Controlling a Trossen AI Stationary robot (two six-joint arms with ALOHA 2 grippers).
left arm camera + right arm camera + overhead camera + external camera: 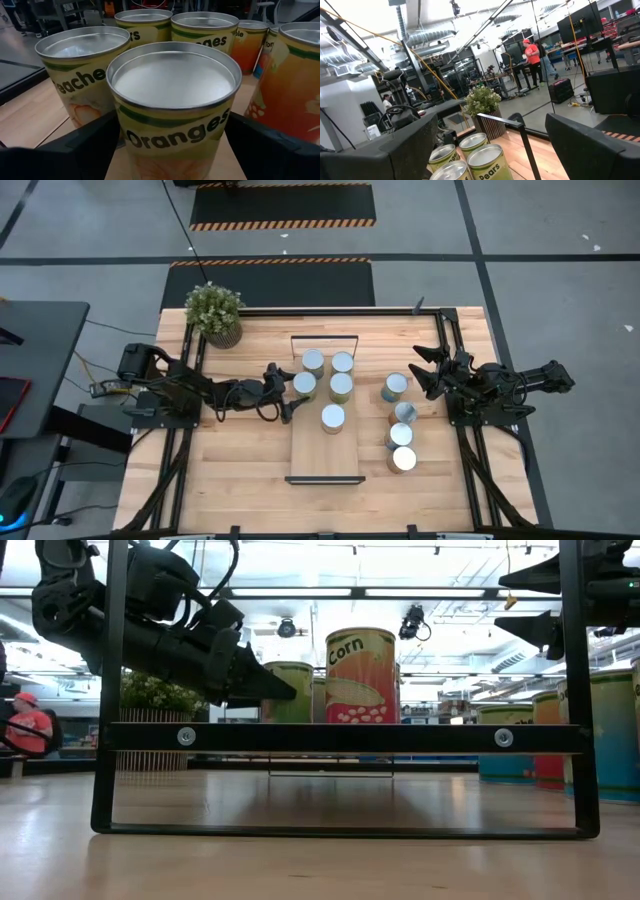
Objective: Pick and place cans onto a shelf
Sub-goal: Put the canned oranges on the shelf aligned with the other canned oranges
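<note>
The shelf (325, 450) is a light-wood board in the middle of the table. Several silver-topped cans (343, 362) stand on its far half, and a "Corn" can (360, 675) is nearest the low camera. Several more cans (403, 459) stand on the table to the shelf's right. My left gripper (292, 390) reaches in level from the left and is open around the "Oranges" can (172, 95) at the shelf's left edge. My right gripper (425, 370) is open and empty, raised above the table right of the shelf, and it also shows in the low view (540, 600). My left gripper has the "Oranges" can between its two open fingers, one finger (85, 147) on each side of the label wall (125, 137), below the rim. The fingers come level from the table's left. The can is upright over the shelf. Its base is hidden, but it stands on the shelf.
A potted plant (214, 312) stands at the table's far left corner. The shelf's dark metal end frame (340, 737) fills the front of the low view. A "Peaches" can (82, 75) stands close beside the "Oranges" can. People move in the room behind the table (532, 52).
</note>
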